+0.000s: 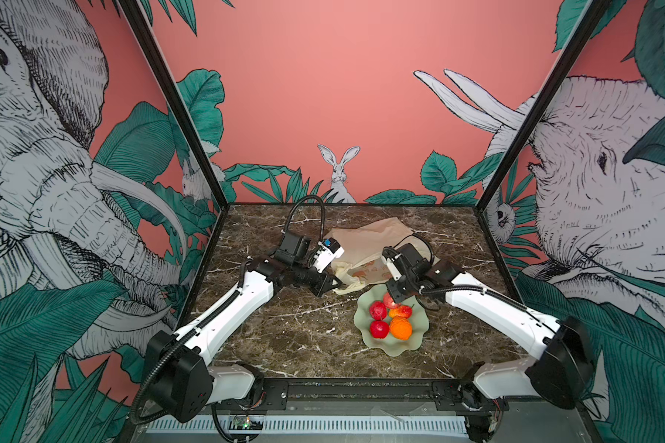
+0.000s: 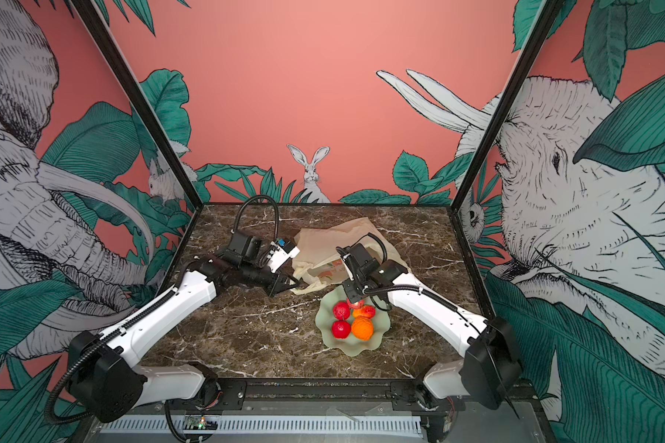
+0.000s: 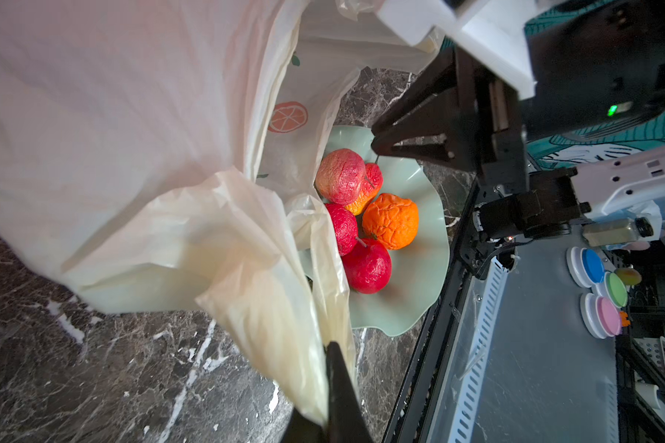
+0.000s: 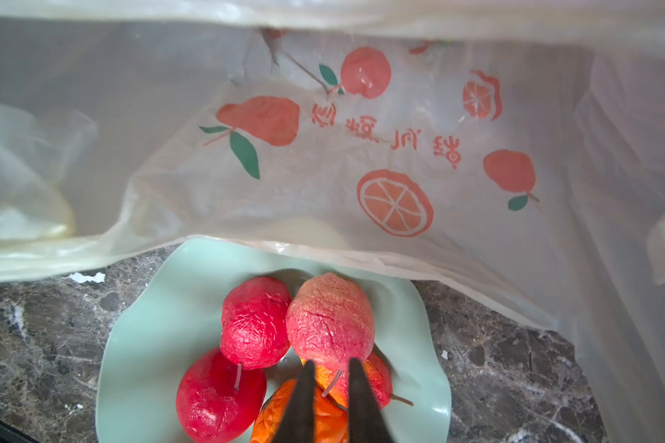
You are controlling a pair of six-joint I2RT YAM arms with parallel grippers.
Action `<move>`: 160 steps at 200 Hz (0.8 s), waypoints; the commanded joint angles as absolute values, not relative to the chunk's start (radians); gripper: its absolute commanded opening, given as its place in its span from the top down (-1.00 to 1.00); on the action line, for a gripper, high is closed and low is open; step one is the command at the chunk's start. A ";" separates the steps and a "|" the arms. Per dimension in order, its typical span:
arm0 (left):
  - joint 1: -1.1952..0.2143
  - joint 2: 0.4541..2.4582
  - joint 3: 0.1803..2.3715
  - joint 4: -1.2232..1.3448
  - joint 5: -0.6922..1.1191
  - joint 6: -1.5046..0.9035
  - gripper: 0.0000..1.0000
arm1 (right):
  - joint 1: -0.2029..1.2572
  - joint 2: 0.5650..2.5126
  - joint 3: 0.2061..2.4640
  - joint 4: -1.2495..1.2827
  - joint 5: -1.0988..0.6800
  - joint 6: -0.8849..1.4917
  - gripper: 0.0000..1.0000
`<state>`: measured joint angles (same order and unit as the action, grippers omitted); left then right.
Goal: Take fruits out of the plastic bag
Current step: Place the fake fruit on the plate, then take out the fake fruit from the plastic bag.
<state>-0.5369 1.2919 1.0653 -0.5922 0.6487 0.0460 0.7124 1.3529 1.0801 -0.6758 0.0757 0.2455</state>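
The plastic bag [image 1: 369, 237] [image 2: 334, 237] lies at the back middle of the table, its printed side and open mouth facing the dish. My left gripper [image 1: 333, 285] [image 3: 329, 347] is shut on a bag handle loop and holds it up. Several fruits lie piled in the pale green dish [image 1: 419, 333] [image 4: 143, 345]: two red ones [image 1: 377, 310], an orange one [image 1: 401, 328], a red-yellow one [image 1: 400, 311] and a pale red one [image 4: 329, 318] on top at the back. My right gripper [image 1: 394, 297] [image 4: 330, 366] hovers just above the pale red fruit, jaws drawn close, holding nothing.
The dish stands front right of centre on the dark marble table [image 1: 285, 337], and the bag's edge overlaps its rear rim. Black frame posts stand at the back corners. Past the table's front rail lie coloured lids [image 3: 592, 264].
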 commanded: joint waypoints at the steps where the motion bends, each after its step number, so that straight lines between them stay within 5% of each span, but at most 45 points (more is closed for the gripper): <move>1: -0.541 1.271 1.102 -0.598 0.659 0.060 1.00 | 0.707 1.320 1.036 -0.551 0.069 0.197 1.00; 79: -0.541 1.340 1.208 -0.632 0.674 0.114 1.00 | 0.706 1.412 0.870 0.155 0.040 -0.451 1.00; 160: -0.541 1.420 1.367 -0.808 0.664 0.238 1.00 | 0.609 1.570 1.015 0.094 -0.160 -0.748 0.85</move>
<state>-0.5369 1.4139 1.3235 -0.7116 0.6563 0.1680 0.6483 1.5738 0.9691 0.0864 -0.0589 -0.6479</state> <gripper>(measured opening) 0.050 0.048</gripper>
